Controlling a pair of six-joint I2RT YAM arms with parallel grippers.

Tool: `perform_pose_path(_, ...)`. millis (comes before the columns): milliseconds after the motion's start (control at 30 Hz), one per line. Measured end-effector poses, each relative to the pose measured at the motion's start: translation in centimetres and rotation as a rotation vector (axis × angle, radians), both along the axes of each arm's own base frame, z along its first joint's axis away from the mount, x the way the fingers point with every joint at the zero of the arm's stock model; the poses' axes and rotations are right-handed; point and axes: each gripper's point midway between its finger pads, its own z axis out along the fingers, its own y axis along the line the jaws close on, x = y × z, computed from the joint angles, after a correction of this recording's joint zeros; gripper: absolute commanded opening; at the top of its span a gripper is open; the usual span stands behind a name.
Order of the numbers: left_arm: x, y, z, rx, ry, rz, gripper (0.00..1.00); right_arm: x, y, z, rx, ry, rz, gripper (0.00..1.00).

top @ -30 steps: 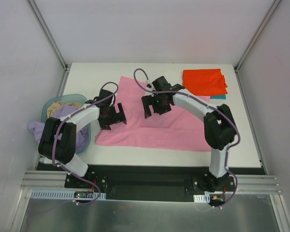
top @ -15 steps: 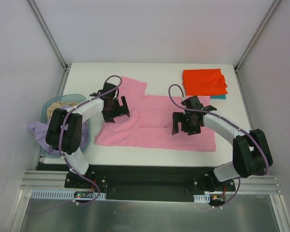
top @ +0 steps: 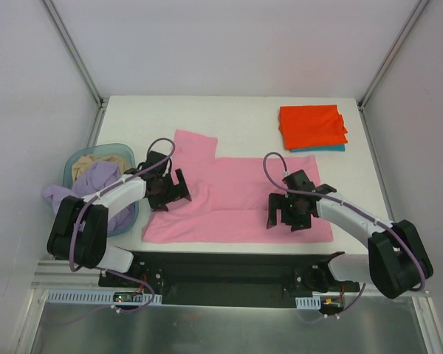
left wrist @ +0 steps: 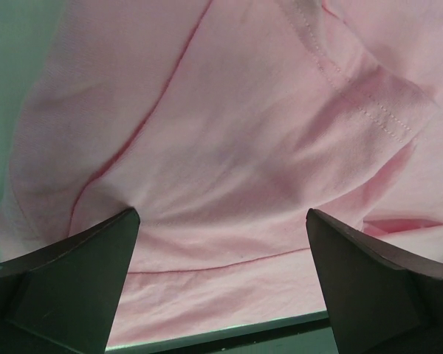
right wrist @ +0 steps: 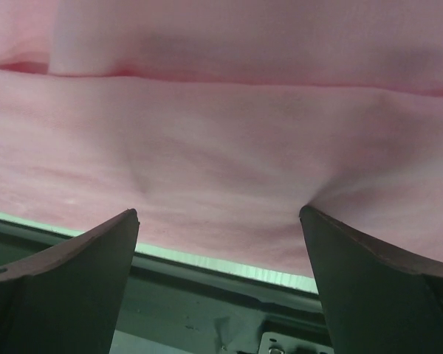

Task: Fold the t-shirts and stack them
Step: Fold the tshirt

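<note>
A bright pink t-shirt (top: 236, 195) lies spread across the middle of the table, its hem at the near edge. My left gripper (top: 170, 190) stands open over its left part, fingertips pressing into the cloth (left wrist: 229, 147). My right gripper (top: 289, 212) stands open over its near right part, tips also down on the pink cloth (right wrist: 221, 133). Neither gripper (left wrist: 221, 214) (right wrist: 218, 214) has anything between its fingers. A folded orange-red t-shirt (top: 312, 125) lies at the far right on a teal one (top: 331, 148). A pale lavender t-shirt (top: 96, 181) hangs out of the basket.
The round light-blue basket (top: 124, 150) stands at the table's left edge and also holds a tan cloth (top: 103, 161). The table's near edge (right wrist: 207, 259) runs just below the pink hem. Grey walls enclose the table on three sides.
The right arm swung from the shirt's far middle to its near right. The left gripper went far, then came back nearer. The pink shirt slid toward the near edge and lies flatter.
</note>
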Motion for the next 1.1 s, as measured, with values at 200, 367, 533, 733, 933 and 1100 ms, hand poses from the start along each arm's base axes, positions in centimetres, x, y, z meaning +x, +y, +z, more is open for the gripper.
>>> perform_pose_path(200,-2.9,0.6,0.0,-0.013,0.029,0.031,0.99,-2.6,-0.1,0.1,0.004,0.04,-0.005,0.97)
perform_pose_path(367,-3.4,0.8,0.4,-0.007,0.049,0.032,0.99,-2.2,-1.3,1.8,-0.07,0.021,-0.019,0.97)
perform_pose_path(533,0.4,-0.4,5.0,-0.029,-0.074,-0.007,0.99,4.5,-2.3,7.8,-0.106,-0.2,-0.103,0.97)
perform_pose_path(733,8.8,-1.1,12.5,0.024,-0.308,-0.023,0.99,9.2,-6.4,12.1,-0.168,-0.368,-0.264,0.97)
perform_pose_path(933,18.5,-1.6,14.1,0.075,-0.359,0.025,0.98,11.5,-9.1,13.3,-0.19,-0.399,-0.347,0.97)
perform_pose_path(1100,24.3,0.7,10.3,0.108,-0.281,0.094,0.89,12.2,-10.2,12.2,-0.217,-0.365,-0.354,0.97)
